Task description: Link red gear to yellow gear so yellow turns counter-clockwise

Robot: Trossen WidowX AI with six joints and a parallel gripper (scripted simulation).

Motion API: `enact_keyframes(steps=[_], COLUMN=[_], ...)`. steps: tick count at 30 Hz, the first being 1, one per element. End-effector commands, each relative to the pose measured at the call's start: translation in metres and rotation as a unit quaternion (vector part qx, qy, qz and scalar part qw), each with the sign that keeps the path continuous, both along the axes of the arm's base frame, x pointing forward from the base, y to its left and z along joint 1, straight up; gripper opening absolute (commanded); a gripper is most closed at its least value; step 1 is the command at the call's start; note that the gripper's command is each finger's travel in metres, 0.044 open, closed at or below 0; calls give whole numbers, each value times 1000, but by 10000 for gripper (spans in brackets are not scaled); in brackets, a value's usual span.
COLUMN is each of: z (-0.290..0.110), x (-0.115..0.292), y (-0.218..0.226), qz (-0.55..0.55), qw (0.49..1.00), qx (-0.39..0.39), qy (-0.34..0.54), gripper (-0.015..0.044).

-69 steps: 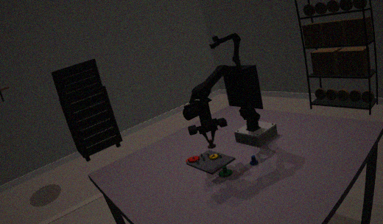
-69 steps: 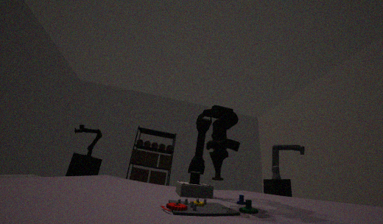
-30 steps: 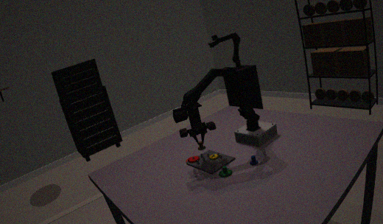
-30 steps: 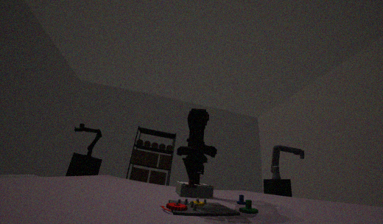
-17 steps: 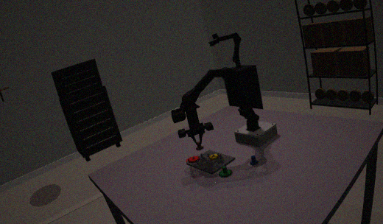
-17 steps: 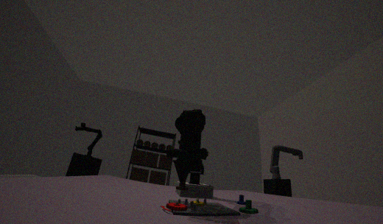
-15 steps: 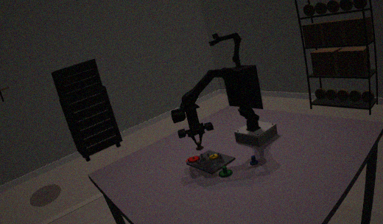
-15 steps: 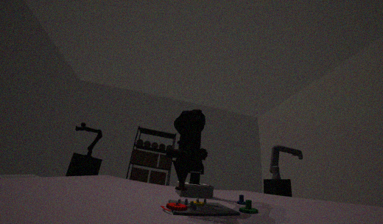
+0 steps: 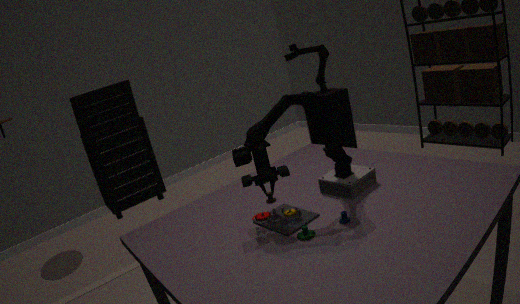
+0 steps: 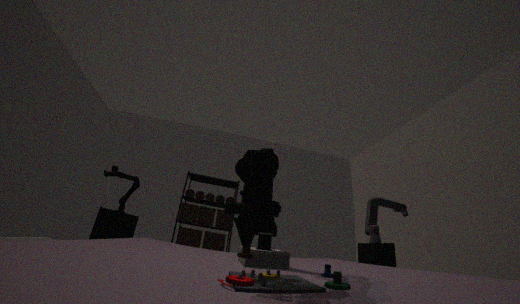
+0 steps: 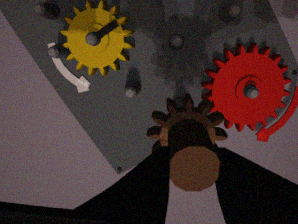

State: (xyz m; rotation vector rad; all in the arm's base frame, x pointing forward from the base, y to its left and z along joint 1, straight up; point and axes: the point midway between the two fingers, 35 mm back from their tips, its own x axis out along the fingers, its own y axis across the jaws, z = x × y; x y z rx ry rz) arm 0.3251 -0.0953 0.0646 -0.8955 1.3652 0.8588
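Observation:
The grey board point(image 9: 305, 217) point(image 10: 300, 286) point(image 11: 107, 131) bears the red gear point(image 9: 262, 216) point(image 10: 239, 280) point(image 11: 227, 85) and the yellow gear point(image 9: 290, 212) point(image 10: 270, 275) point(image 11: 77, 47) with its black stripe. Bare pegs include one between these gears point(image 11: 176, 41) and one below and right of the yellow gear point(image 11: 131, 92). My gripper point(image 9: 270, 196) point(image 10: 246, 249) point(image 11: 190, 156) is shut on the knob of a brown gear point(image 9: 271, 200) point(image 10: 244, 255) point(image 11: 187, 107), held above the board. In the wrist view it overlaps the board's edge, left of and below the red gear.
A green gear point(image 9: 306, 234) point(image 10: 337, 285) stands on the table beside the board. A smaller blue gear point(image 9: 344, 218) point(image 10: 328, 273) stands farther away, toward the arm's base point(image 9: 347, 183). Other pegs point(image 11: 233, 10) point(image 11: 53, 51) rise from the board.

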Motion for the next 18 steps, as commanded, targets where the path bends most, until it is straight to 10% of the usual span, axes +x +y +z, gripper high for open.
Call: enact_keyframes(steps=[1,18], z=[1,-15], x=[0,0], y=[0,0], qz=[2,108], qw=[1000,994], qx=[1,-2], qy=[0,1], gripper=[0,0])
